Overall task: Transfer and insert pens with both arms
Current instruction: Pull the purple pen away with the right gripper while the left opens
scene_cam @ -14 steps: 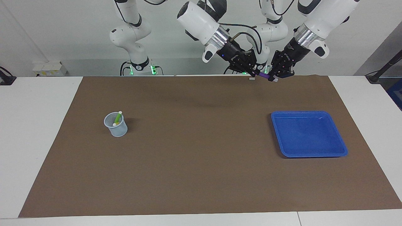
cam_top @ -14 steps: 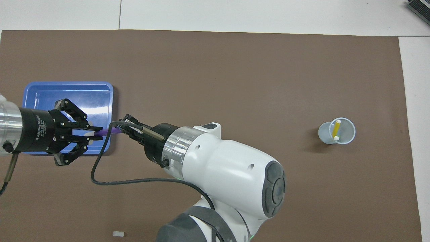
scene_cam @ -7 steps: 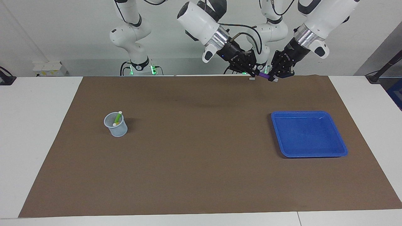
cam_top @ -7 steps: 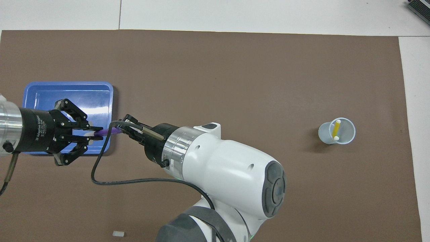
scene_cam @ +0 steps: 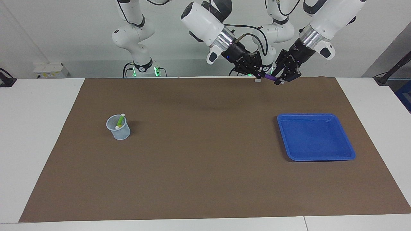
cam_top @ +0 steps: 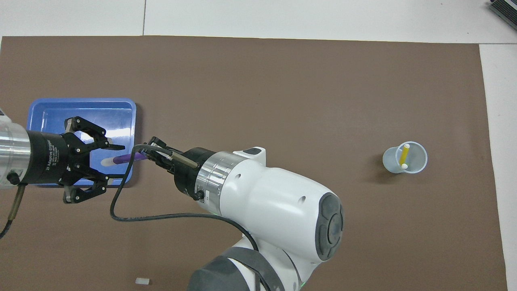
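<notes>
Handover midair, robots' edge of mat. Right gripper (cam_top: 150, 151) clamped on purple pen (cam_top: 125, 159); left gripper (cam_top: 108, 161) fingers spread clear around its white end. I'd draw left back toward nine o'clock, then carry to cup (cam_top: 404, 157).

tray: blue tray (cam_top: 80, 106), rectangular, lying on the mat toward the left arm's end
mat: brown mat (scene_cam: 205, 179) covering the table
block: small white block (cam_top: 141, 281) on the mat, nearer the robots than the tray
</notes>
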